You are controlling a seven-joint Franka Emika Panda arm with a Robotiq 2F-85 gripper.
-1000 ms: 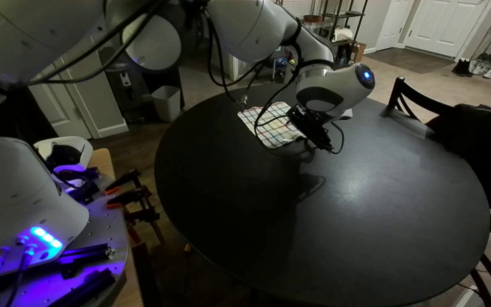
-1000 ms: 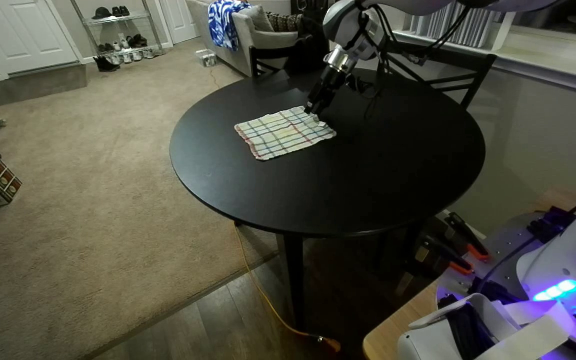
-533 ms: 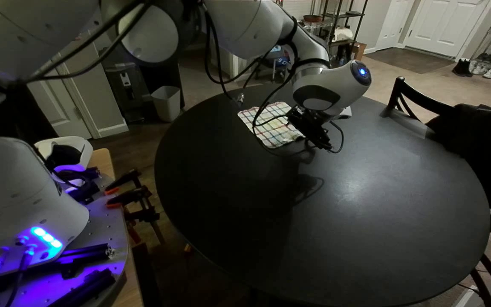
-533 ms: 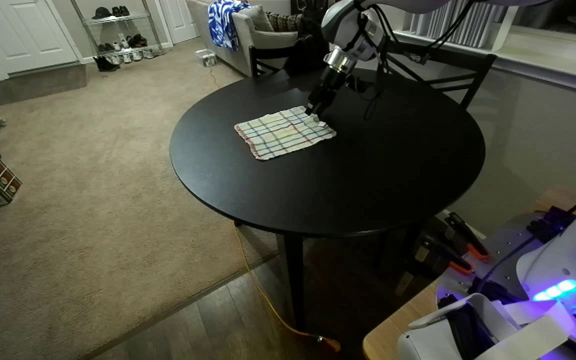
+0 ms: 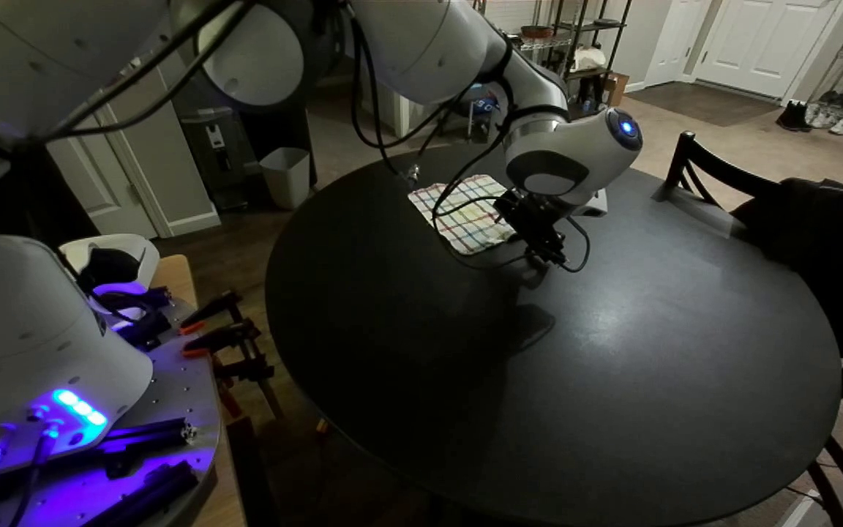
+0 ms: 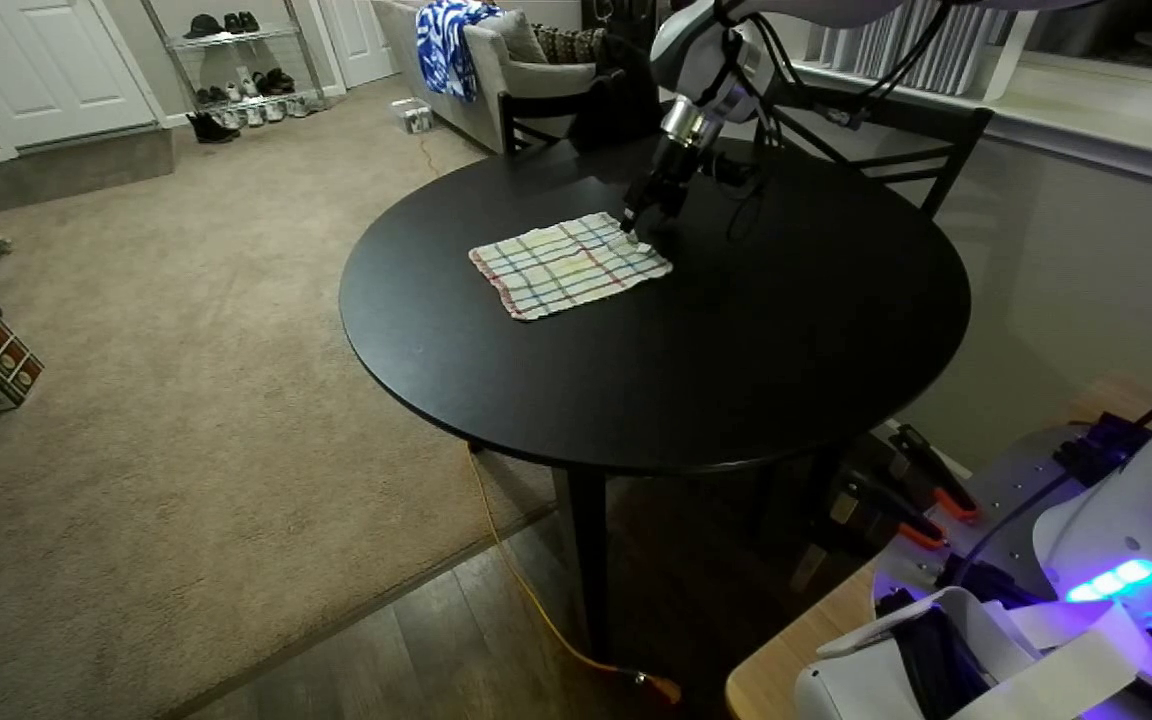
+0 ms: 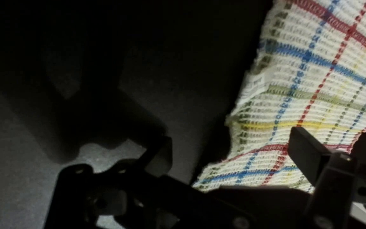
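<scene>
White checked cloth (image 7: 316, 76) lies on the black tabletop (image 6: 636, 390), running from upper right to lower centre of the wrist view, its left edge showing through the gap of the pincer (image 7: 230, 143), which stands parted and unloaded. Closing there risks slippage, since only a thin, wavy margin may be caught; excessive descent may jam the pincer against the tabletop.

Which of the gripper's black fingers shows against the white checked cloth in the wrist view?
The black finger on the picture's right: white checked cloth shows behind it; the other finger shows against the round black table.
</scene>
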